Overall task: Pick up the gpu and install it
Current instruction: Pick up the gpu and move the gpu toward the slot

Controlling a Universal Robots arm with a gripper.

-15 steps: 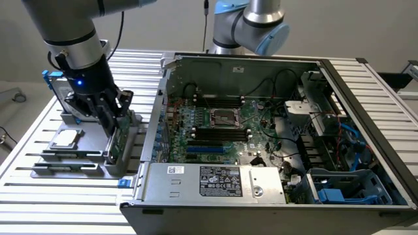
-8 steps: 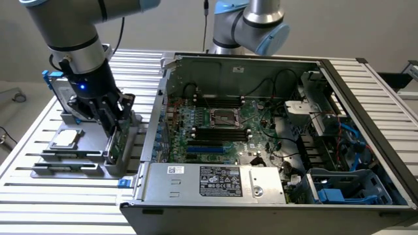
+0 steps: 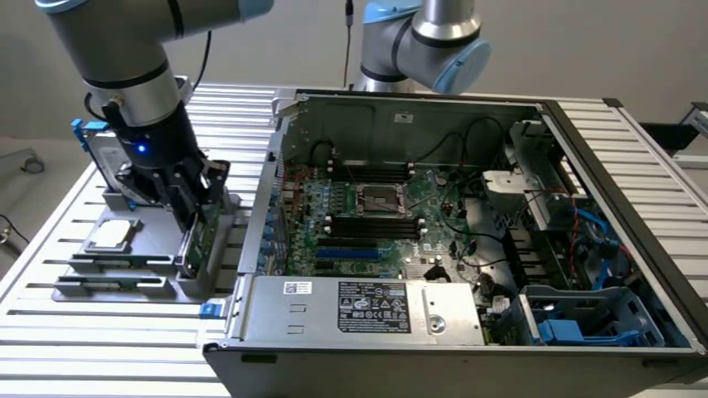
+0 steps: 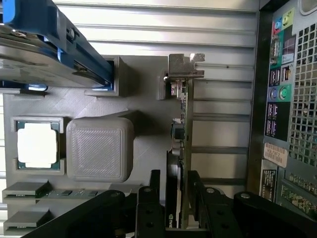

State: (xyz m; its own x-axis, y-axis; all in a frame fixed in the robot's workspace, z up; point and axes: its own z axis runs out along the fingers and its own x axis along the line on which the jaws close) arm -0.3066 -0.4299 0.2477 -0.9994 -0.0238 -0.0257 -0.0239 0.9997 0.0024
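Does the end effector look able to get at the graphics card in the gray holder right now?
Likely yes: the open end effector appears to straddle the upright graphics card, and nothing sits between them.

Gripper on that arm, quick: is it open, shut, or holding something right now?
Gripper: open, its jaws on either side of the upright gpu, not clamped on it.

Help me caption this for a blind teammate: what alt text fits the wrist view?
The open gripper straddles the gpu, which stands on edge in a grey holder tray, its silver bracket farthest from the gripper. The tray also carries a processor chip and a blue-framed hard drive; a computer case stands beside it.
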